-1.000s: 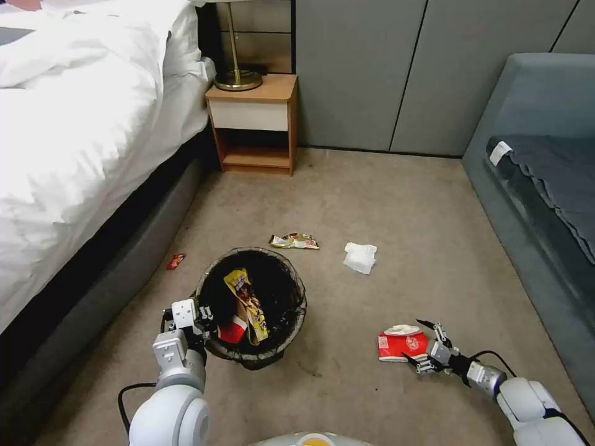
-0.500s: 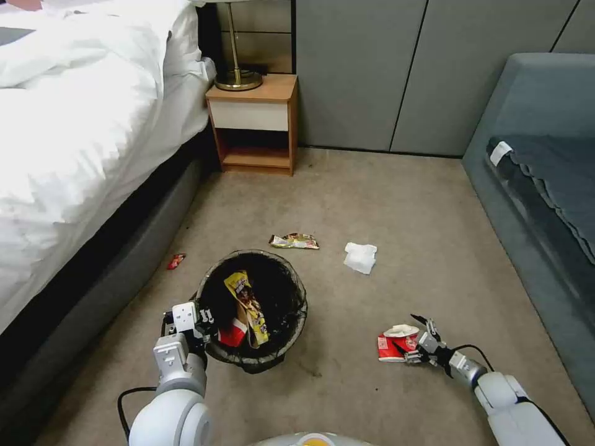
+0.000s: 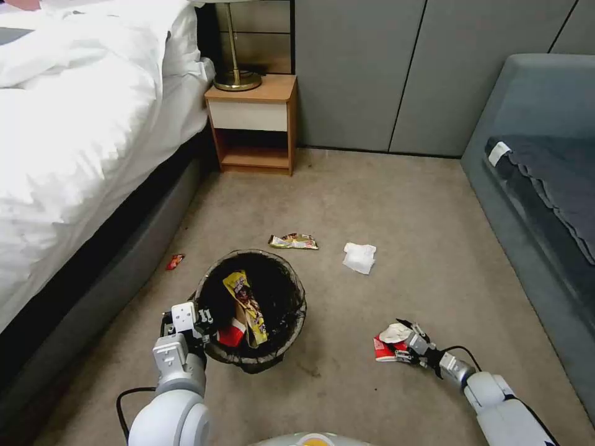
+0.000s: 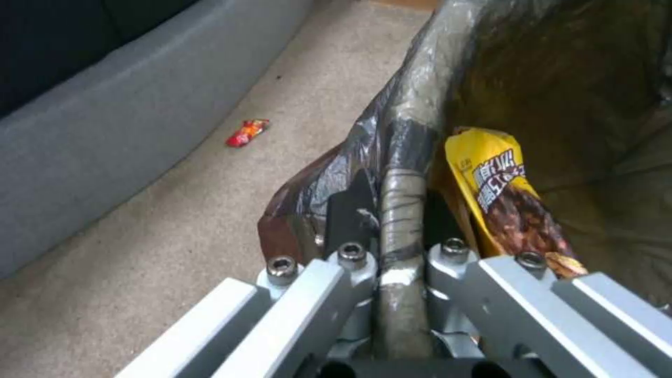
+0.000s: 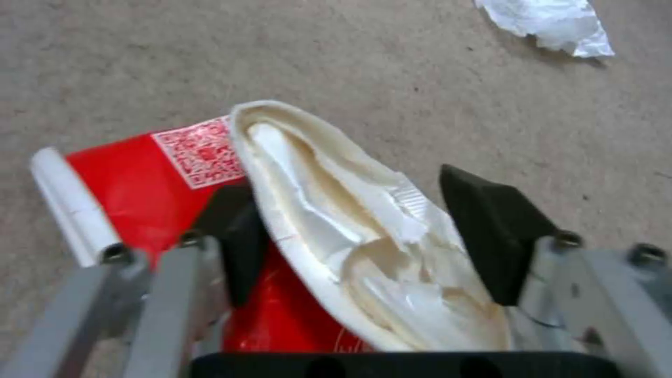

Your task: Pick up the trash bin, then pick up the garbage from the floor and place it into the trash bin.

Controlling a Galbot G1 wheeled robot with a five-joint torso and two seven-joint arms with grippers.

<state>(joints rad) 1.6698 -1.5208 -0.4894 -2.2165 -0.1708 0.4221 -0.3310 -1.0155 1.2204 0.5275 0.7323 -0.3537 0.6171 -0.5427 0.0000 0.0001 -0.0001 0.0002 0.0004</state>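
The trash bin [image 3: 299,291], a round bucket lined with a dark bag, sits low in front of me with a yellow wrapper [image 3: 246,306] and a red piece inside. My left gripper [image 3: 201,319] is shut on its left rim; the left wrist view shows the bag-covered rim [image 4: 402,157] pinched between the fingers of the left gripper [image 4: 396,210]. A crushed red-and-white carton [image 3: 383,350] lies on the carpet to the right. My right gripper [image 3: 400,341] is open and straddles its white torn end [image 5: 336,220], one dark fingertip [image 5: 490,220] on each side.
More garbage lies on the carpet: a colourful wrapper [image 3: 294,241], a white tissue [image 3: 360,257] and a small red wrapper [image 3: 175,261] near the bed base [image 3: 118,272]. A nightstand [image 3: 254,124] stands at the back, and a grey sofa [image 3: 533,204] on the right.
My right gripper has slid left along the floor onto the red-and-white carton, so its fingers now flank the torn end. The left gripper and bin have stayed put.
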